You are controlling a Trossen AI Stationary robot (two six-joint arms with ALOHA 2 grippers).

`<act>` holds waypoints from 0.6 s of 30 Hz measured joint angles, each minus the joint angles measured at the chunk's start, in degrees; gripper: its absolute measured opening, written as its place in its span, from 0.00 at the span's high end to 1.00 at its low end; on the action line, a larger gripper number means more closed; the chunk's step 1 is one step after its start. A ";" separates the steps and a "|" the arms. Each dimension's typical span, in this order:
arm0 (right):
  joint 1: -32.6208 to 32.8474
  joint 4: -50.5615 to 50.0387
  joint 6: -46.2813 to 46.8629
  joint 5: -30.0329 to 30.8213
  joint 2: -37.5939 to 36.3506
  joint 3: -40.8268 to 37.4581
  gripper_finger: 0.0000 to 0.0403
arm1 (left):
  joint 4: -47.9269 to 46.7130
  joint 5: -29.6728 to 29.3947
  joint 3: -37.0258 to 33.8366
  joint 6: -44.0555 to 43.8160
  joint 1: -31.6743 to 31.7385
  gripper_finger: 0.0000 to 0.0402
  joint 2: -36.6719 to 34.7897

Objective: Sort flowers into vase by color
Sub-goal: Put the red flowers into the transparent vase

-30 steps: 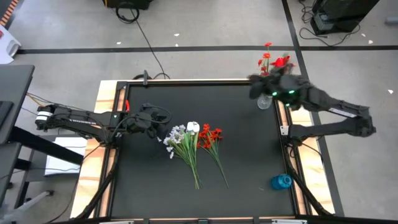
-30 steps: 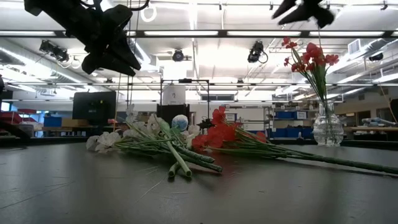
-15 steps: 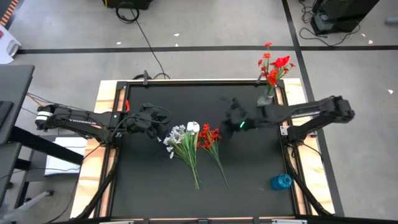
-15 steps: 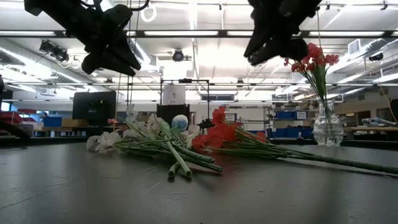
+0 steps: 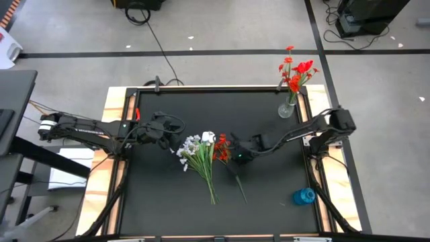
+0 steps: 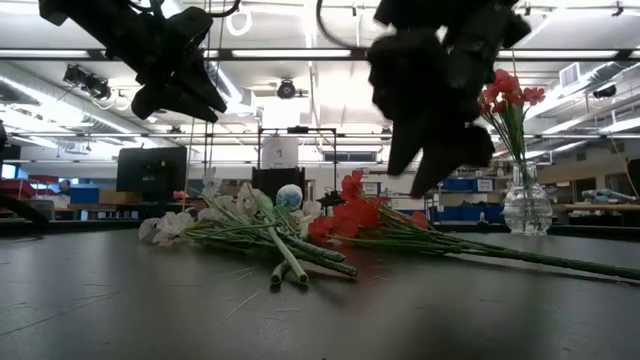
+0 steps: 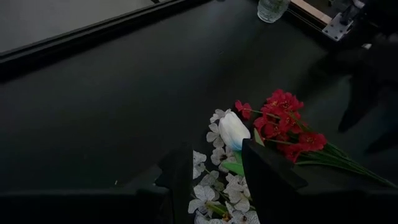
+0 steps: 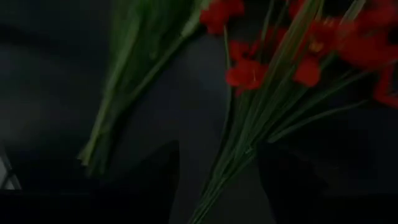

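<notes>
A bunch of red flowers (image 5: 227, 146) (image 6: 355, 215) lies on the black table beside a bunch of white and pale-blue flowers (image 5: 195, 146) (image 7: 231, 132), with their stalks pointing to the near edge. Another red bunch (image 5: 295, 70) stands in a clear glass vase (image 5: 287, 109) (image 6: 527, 200) at the far right corner. My right gripper (image 5: 236, 156) (image 6: 412, 180) (image 8: 217, 183) hangs open just above the lying red bunch's stalks (image 8: 249, 143), clear of them. My left gripper (image 5: 171, 134) (image 7: 214, 177) waits open, raised left of the white blooms.
A blue object (image 5: 304, 196) lies near the table's near right corner. The table's wooden rim (image 5: 114, 161) frames the black mat. The white bunch's green stalks (image 8: 115, 106) lie close beside the red ones. Bare mat shows toward the far edge and near left.
My right gripper has swung from the vase at the far right corner toward the table's middle and near side. It has come down to hang just above the stalks of the lying red flowers. The flowers on the table have not moved.
</notes>
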 joint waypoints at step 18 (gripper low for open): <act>-0.07 6.31 -0.14 -0.29 11.31 0.25 0.68 | -0.02 2.97 0.00 -0.01 -0.38 0.64 0.01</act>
